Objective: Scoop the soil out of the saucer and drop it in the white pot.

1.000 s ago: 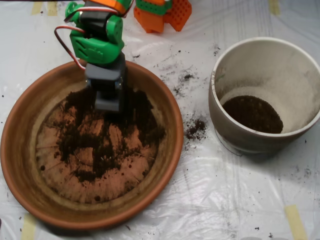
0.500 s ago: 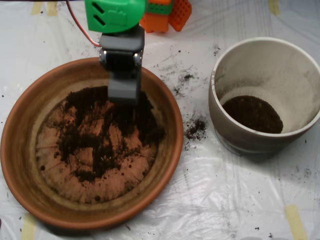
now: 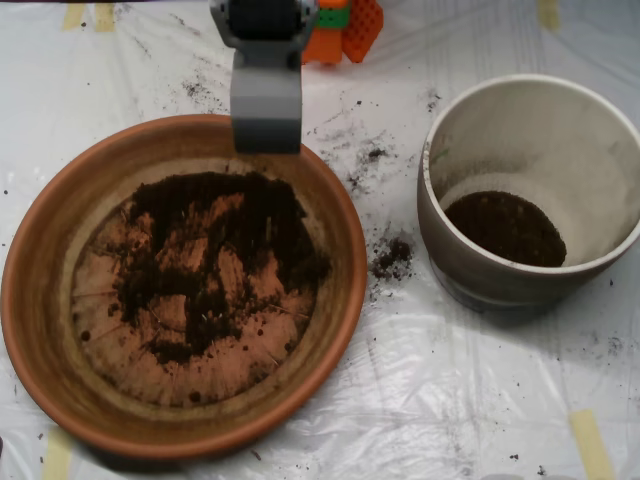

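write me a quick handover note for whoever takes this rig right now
Scoop: over the saucer's far rim, clear of the soil.
Saucer: left of the picture, soil thinly spread over its base, thickest toward the top.
White pot: right, upright, a dark layer of soil at its bottom.
Spilled soil lies on the plastic sheet between them.
Done: some soil in the pot.
Left: most of the saucer's soil.
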`<state>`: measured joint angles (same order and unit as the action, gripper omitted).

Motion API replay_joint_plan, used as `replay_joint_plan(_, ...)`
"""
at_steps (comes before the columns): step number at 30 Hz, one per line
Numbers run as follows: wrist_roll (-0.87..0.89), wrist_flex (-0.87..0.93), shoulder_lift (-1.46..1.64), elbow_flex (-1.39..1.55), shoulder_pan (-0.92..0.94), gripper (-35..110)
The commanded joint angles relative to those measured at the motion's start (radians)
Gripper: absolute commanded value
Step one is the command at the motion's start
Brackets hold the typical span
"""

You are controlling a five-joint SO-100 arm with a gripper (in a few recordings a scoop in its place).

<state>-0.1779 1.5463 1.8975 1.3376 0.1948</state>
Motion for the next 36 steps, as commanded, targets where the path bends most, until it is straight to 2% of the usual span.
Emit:
replay_joint_plan(1, -0.006, 0.066, -0.014, -0.196, -0.028, -1)
replay_joint_plan(11, 0.02, 0.156, -0.164, -0.445, -0.215, -1)
replay_joint_plan(21, 0.003, 0.179, -0.261, -0.518, -0.537, -1)
replay_joint_plan(26, -0.003, 0.181, -0.293, -0.522, -0.603, 0)
replay_joint_plan(30, -0.015, 0.202, -0.291, -0.508, -0.623, 24)
replay_joint_plan(33, -0.015, 0.21, -0.278, -0.494, -0.641, 33)
replay_joint_plan(36, -0.012, 0.218, -0.272, -0.494, -0.647, 35)
